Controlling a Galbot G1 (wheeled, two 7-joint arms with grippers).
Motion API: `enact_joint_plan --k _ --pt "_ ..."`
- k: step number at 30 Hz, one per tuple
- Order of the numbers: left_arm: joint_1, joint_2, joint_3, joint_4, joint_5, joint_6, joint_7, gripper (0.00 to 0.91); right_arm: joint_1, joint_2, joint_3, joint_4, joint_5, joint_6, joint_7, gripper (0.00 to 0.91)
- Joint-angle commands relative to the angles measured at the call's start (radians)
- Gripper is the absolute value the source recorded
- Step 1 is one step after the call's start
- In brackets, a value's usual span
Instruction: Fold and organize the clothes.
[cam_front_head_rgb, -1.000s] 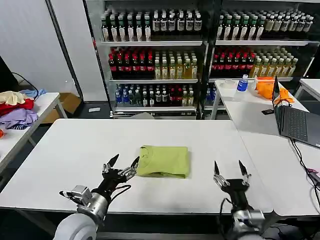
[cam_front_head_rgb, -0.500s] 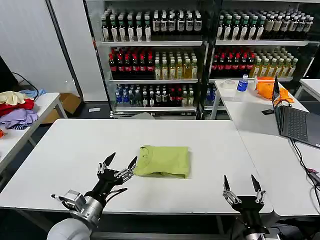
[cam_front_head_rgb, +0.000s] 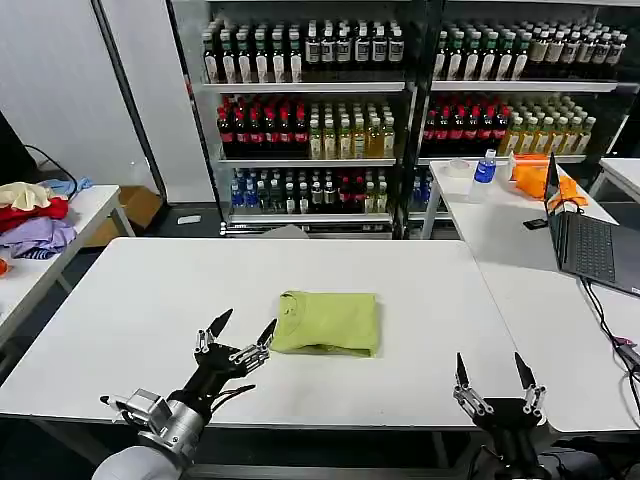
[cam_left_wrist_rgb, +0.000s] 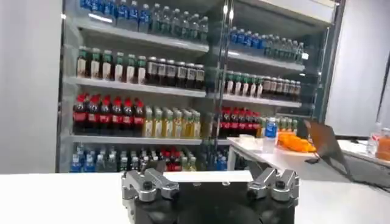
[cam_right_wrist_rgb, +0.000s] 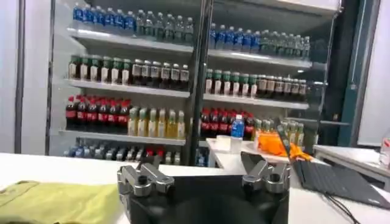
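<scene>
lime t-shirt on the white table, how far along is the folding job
Done: the lime soft cotton T-shirt lies folded into a compact rectangle near the middle of the white table. In hand: nothing; the left gripper hovers just beside the shirt's edge with jaws open, and the right gripper hangs open at the table's near edge. Left: apparently little, perhaps only tidying or placing it.

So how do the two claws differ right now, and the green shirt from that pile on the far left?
The left gripper sits close beside the shirt, tilted toward it; the right gripper hangs at the table's near edge, well clear of the shirt, pointing level and forward. The shirt is one lime piece folded into a neat rectangle; the pile is a loose heap of red, purple and cream on a side table. Both grippers are open and empty.
</scene>
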Motion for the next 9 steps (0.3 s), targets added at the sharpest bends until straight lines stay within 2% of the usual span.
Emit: enact_joint_plan --k 1,9 --pt "0.005 0.000 0.001 0.004 0.020 -0.001 0.006 0.907 -0.014 -0.006 0.004 0.018 -0.009 0.001 0.002 0.907" --pt "-0.032 0.005 0.015 0.027 0.025 0.004 0.012 0.907 0.001 -0.017 0.009 0.010 0.013 -0.015 -0.009 0.907"
